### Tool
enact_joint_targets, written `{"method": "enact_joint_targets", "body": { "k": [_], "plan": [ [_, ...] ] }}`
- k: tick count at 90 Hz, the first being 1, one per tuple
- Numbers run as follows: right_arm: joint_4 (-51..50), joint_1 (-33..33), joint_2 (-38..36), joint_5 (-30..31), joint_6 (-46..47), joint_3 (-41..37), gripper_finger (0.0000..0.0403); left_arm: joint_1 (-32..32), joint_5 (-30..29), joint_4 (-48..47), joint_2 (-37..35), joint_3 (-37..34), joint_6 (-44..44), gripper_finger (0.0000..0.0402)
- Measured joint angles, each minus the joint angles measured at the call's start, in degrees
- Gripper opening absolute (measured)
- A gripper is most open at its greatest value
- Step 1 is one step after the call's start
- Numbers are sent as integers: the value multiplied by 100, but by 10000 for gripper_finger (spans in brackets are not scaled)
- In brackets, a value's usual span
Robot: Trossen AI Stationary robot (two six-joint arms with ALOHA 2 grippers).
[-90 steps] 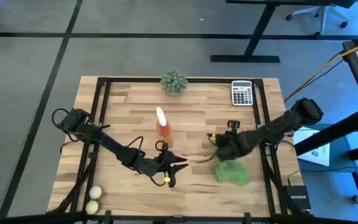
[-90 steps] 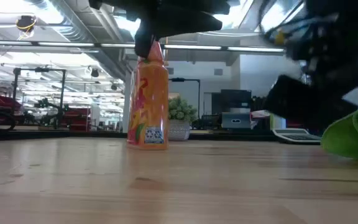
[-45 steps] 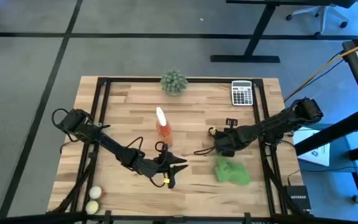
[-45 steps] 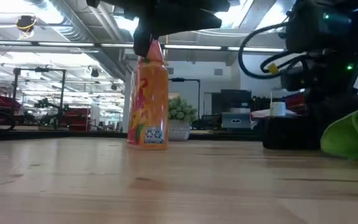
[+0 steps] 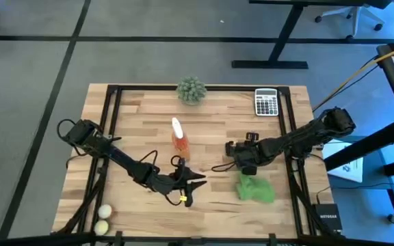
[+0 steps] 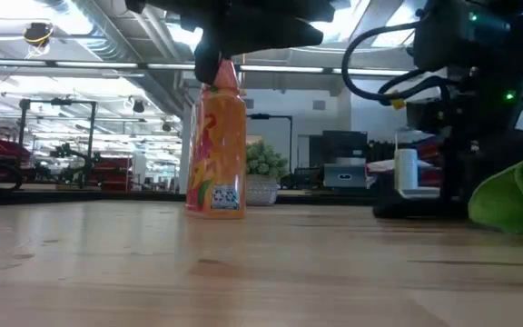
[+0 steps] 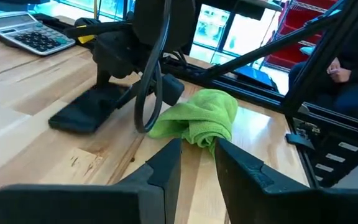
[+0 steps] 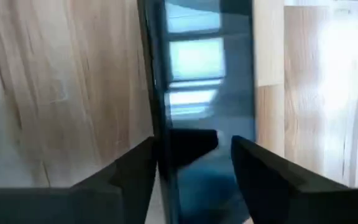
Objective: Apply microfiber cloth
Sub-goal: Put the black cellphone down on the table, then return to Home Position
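The bright green microfiber cloth (image 5: 255,188) lies crumpled on the wooden table at the near right, also seen low (image 6: 516,195) and in the left wrist view (image 7: 197,118). No gripper touches it. My right gripper (image 5: 232,152) stands open just beyond the cloth's far left side. It points down over a dark glossy flat slab (image 8: 204,74) that lies on the table (image 7: 92,109). My left gripper (image 5: 195,186) waits near the table's middle, aimed at the cloth, its fingers (image 7: 166,168) slightly open and with nothing between them. My right gripper (image 8: 192,146) points down over the dark slab with a finger toward each of its long sides. I cannot tell whether the fingers touch it.
An orange spray bottle (image 5: 178,137) stands upright at the table's middle (image 6: 216,150). A grey-green plant ball (image 5: 191,89) and a calculator (image 5: 265,102) sit along the far edge. Two pale balls (image 5: 103,219) lie at the near left corner. Bare wood lies between the two grippers.
My right gripper has drawn away from the cloth's far edge, toward the table's left and far side, and now stands over the dark slab. The cloth has stayed where it lay.
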Motion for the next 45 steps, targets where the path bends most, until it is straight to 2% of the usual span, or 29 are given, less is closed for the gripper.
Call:
{"method": "enact_joint_targets", "body": {
  "k": [11,17,22,32,39,45],
  "plan": [
    [-34,0,0,-6,-30,9,199,0,0,-1,0,0,-2,80],
    [-547,0,-3,-195,-77,210,200,0,0,-1,0,0,-2,80],
    [-1128,0,-66,-551,20,503,200,0,0,-3,0,-1,-2,80],
    [-1940,25,-369,-1731,197,1069,200,0,0,-14,0,-2,-2,80],
    [-1897,168,-730,-2397,470,1236,200,0,1,-40,0,-2,-2,80],
    [-1540,355,-1045,-2657,662,1198,200,0,2,-60,0,-2,0,80]
  ]
}}
